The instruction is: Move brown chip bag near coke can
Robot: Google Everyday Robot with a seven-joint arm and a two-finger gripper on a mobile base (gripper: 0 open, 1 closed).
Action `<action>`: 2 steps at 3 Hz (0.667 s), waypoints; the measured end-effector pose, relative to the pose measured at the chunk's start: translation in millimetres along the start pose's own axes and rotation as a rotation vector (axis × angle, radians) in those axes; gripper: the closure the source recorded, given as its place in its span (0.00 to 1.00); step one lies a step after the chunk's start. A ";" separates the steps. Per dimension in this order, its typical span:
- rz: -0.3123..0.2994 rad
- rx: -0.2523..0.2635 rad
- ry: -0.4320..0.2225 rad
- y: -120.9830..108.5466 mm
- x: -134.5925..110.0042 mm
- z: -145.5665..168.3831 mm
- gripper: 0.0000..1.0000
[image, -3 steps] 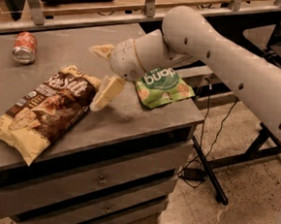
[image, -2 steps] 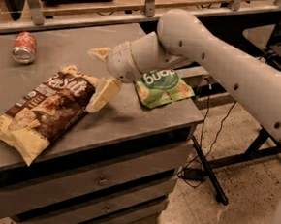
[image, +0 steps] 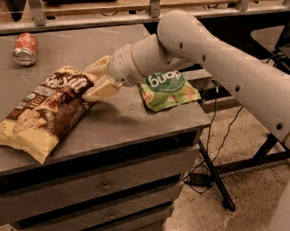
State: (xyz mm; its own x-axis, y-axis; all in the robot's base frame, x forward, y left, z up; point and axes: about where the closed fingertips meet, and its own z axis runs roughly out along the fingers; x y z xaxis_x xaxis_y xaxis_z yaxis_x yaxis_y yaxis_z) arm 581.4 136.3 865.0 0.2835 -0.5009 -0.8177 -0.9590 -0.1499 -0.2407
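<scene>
The brown chip bag (image: 44,110) lies flat on the grey cabinet top (image: 130,114), at its left front, with white "Sea Salt" lettering near its upper end. The coke can (image: 26,48) lies on its side at the far left back, silver top facing the front. My gripper (image: 91,79) reaches in from the right and is half open and closing, its cream fingers (image: 103,89) at the bag's upper right corner, one above and one below that edge. It touches or nearly touches the bag.
A small green snack bag (image: 168,90) lies on the cabinet's right side, under my arm. Drawers run down the cabinet front. A wooden rail stands behind the cabinet. A stand leg and cables (image: 215,173) sit on the floor to the right.
My gripper has moved left, from beside the bag's right edge to its upper right corner. The bag has shifted slightly; the can has not visibly moved.
</scene>
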 end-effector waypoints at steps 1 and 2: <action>0.013 0.016 -0.009 -10.1 0.8 -4.1 0.69; 0.088 0.170 0.019 -41.8 14.1 -36.5 0.99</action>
State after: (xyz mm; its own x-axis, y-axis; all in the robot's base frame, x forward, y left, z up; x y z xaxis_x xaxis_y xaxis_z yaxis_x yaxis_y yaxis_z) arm 625.5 104.4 882.6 0.1965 -0.5221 -0.8300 -0.9662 0.0411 -0.2546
